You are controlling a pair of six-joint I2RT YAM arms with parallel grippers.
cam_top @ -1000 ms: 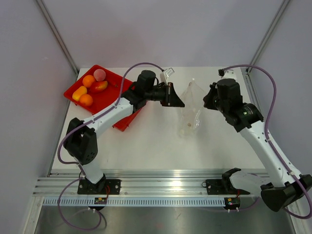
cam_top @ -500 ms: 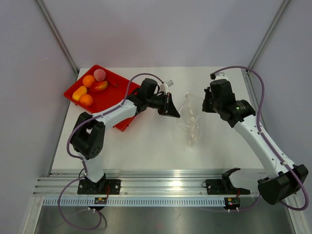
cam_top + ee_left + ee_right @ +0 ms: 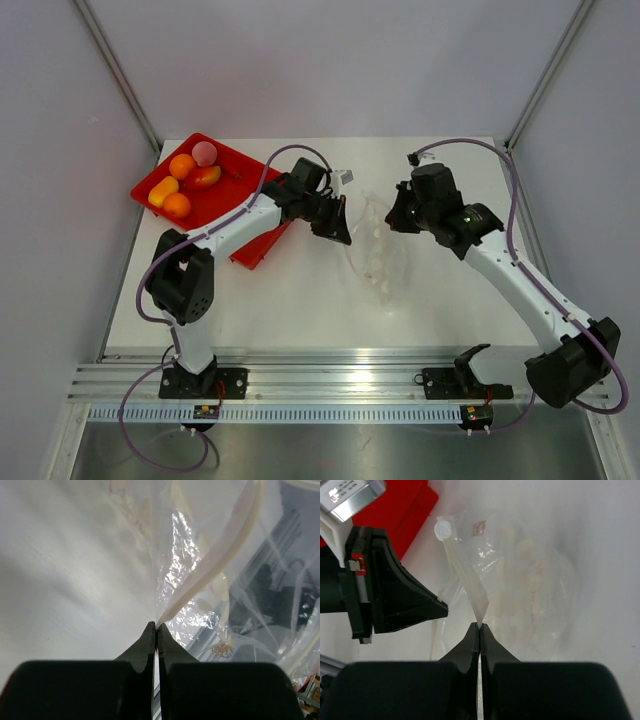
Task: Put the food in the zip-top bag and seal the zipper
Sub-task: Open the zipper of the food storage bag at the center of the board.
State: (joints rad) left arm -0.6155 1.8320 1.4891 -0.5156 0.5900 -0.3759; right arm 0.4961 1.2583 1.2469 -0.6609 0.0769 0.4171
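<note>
Top external view: the zip-top bag (image 3: 378, 255) sits mid-bench (image 3: 300, 300), its mouth pinched between the clamped left hand (image 3: 340, 225) and clamped right hand (image 3: 393, 215). The food (image 3: 185, 180) lies in the red tray (image 3: 235, 195). Likely the opening step; next, draw the mouth apart.

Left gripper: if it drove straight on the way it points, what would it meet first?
The zip-top bag it pinches: the left gripper is shut on the bag's edge and film fills the view ahead. Past the bag the right gripper seems to lie roughly opposite, though depth is unclear.
</note>
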